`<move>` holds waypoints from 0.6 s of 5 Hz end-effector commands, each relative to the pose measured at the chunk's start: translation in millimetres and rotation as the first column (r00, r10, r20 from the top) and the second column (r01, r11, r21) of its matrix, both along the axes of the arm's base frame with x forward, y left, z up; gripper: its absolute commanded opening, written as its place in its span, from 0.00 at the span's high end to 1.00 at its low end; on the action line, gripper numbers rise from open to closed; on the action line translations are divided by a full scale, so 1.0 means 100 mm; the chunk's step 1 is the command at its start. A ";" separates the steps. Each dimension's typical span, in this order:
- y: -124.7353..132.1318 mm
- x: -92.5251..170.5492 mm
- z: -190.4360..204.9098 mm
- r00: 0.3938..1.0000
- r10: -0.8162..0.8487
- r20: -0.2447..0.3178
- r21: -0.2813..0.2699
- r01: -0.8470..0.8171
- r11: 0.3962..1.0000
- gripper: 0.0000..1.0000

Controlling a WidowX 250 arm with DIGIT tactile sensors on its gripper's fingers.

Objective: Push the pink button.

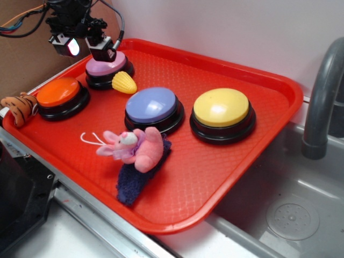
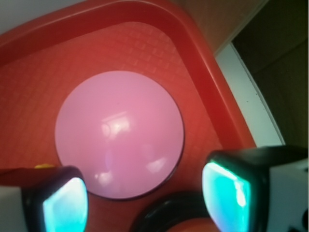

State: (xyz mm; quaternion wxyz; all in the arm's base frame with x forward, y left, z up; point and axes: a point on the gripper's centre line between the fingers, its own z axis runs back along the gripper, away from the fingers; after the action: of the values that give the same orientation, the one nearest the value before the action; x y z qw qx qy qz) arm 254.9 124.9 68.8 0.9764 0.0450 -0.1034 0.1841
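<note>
The pink button (image 1: 106,67) is a pale pink dome on a black base at the back left of the red tray (image 1: 226,177). In the wrist view it (image 2: 119,133) fills the middle of the frame. My gripper (image 1: 86,48) hangs right above its back left part, close to the dome; contact cannot be told. Its jaws stand wide apart and hold nothing. In the wrist view the gripper (image 2: 145,198) has one fingertip (image 2: 65,203) at the lower left and one at the lower right, astride the near rim of the dome.
An orange button (image 1: 62,97) sits left of the pink one; its rim shows in the wrist view (image 2: 169,215). A yellow corn toy (image 1: 124,82), a lavender-blue button (image 1: 154,109), a yellow button (image 1: 222,114) and a pink plush bunny (image 1: 134,149) on a blue cloth lie on the tray. A sink (image 1: 290,215) is right.
</note>
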 end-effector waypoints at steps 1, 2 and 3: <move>0.13 0.05 0.23 0.998 0.008 0.062 0.029 -0.010 1.000 0.00; 0.06 0.13 0.11 0.999 0.025 0.024 0.081 -0.026 0.996 0.00; 0.01 0.30 -0.09 0.999 0.045 -0.014 0.124 -0.043 0.991 0.00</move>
State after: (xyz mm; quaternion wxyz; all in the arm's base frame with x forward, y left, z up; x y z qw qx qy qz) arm 278.7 115.3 46.5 0.9712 0.1081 -0.0870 0.1935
